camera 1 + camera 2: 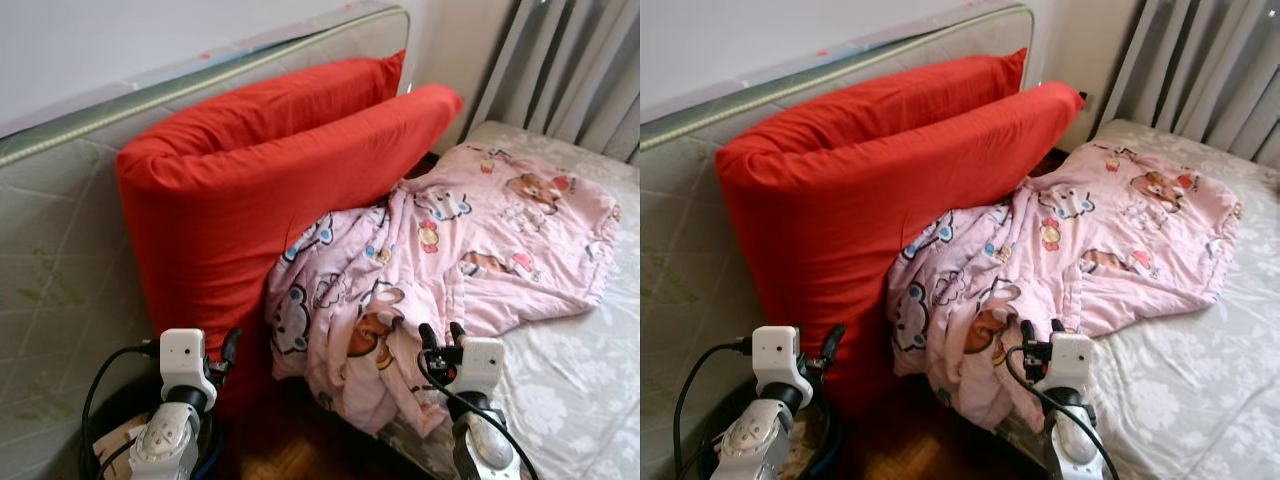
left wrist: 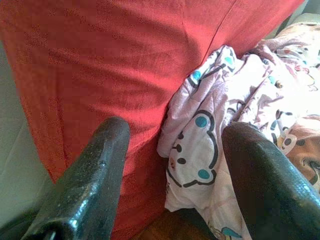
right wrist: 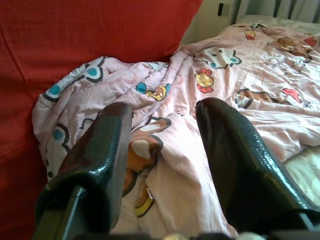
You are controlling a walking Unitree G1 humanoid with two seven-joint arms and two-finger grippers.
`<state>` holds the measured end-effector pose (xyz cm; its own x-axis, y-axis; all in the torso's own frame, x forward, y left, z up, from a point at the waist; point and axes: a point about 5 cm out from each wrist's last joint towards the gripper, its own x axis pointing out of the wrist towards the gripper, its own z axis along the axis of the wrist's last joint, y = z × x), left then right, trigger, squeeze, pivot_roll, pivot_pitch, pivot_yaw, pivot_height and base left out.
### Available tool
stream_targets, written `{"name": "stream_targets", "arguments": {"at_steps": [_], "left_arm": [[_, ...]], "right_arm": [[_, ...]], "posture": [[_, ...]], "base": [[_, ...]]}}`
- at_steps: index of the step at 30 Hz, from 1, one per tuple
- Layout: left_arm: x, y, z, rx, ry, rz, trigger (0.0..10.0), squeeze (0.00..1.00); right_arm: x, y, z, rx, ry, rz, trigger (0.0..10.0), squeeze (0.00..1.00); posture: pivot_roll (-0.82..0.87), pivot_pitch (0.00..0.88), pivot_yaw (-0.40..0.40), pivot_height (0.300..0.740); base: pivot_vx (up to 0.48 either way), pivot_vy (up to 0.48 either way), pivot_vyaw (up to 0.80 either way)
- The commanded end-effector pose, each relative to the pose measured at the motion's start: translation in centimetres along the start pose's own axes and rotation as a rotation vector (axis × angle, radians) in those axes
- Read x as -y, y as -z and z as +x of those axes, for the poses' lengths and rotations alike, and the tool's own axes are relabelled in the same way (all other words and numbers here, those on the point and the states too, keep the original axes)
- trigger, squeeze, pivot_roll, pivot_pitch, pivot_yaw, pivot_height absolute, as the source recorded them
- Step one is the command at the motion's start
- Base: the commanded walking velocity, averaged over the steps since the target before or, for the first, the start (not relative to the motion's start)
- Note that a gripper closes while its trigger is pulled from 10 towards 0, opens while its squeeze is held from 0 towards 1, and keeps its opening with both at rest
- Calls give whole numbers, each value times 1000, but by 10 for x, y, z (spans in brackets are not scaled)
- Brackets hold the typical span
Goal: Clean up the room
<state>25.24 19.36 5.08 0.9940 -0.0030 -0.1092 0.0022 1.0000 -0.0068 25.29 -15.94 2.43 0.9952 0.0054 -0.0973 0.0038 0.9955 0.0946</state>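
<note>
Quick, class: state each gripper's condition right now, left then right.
Left gripper: open, holding nothing, facing the red cushion.
Right gripper: open, holding nothing, just above the pink blanket.

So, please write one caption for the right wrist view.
Open right gripper poised above the crumpled pink cartoon blanket, beside the red cushion.

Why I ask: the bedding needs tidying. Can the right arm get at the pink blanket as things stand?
Probably yes. The right gripper sits open just in front of the pink blanket, with nothing between its jaws and the fabric.
</note>
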Motion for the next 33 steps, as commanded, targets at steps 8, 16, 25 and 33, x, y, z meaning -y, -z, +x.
{"name": "stream_targets", "arguments": {"at_steps": [8,16,25,33], "left_arm": [[1,-3,1,7,5,-4,10000,0],[1,-4,1,8,9,-6,10000,0],[2,-3,1,0,15,-12,10000,0],[2,-3,1,4,20,-6,10000,0]], "right_arm": [[0,-7,-1,14,6,7,10000,0],[-2,-6,-1,3,-11,7,10000,0],[-3,-3,-2,-15,-29,5,10000,0],[-2,1,-3,-29,-30,7,10000,0]], "posture": [[-43,32,-7,725],[-44,32,-8,725],[-44,34,-6,725],[-43,35,-7,725]], "base": [[0,0,0],[171,0,0],[308,0,0],[192,0,0]]}}
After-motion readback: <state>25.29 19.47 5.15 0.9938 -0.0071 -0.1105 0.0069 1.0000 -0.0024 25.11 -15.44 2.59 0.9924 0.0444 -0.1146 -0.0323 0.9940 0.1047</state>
